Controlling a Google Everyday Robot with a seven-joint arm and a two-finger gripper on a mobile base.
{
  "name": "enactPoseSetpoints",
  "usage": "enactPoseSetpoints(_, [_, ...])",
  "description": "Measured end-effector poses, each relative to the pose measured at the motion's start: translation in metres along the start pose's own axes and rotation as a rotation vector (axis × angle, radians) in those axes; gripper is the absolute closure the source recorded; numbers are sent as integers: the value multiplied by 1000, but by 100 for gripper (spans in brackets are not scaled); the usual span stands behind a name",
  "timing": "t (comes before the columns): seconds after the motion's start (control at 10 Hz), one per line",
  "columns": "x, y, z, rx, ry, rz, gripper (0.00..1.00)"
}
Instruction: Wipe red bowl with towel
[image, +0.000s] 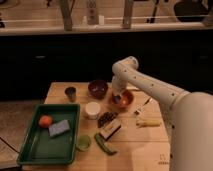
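Observation:
A red-orange bowl (125, 100) sits on the wooden table (150, 145), right of centre. My gripper (117, 98) points down into the bowl at its left side, at the end of the white arm (150, 87) that comes in from the right. A small bluish patch shows at the gripper's tip inside the bowl; I cannot tell whether it is the towel. No towel shows clearly anywhere else.
A dark maroon bowl (98, 89) stands just left of the arm. A dark cup (70, 93), a white bowl (92, 109), grapes (106, 118), a box (110, 130), a green cup (83, 143) and a banana (148, 122) are nearby. A green tray (30, 145) holds an orange and a sponge.

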Motion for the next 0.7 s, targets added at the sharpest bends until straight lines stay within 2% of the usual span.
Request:
enactPoseSetpoints(0.2, [1, 26, -1, -14, -5, -14, 96])
enactPoseSetpoints(0.3, [9, 37, -1, -20, -3, -3, 96])
enactPoseSetpoints(0.6, [53, 52, 0, -19, 16, 91, 96])
enactPoseSetpoints(0.7, [71, 50, 2, -20, 29, 131, 96])
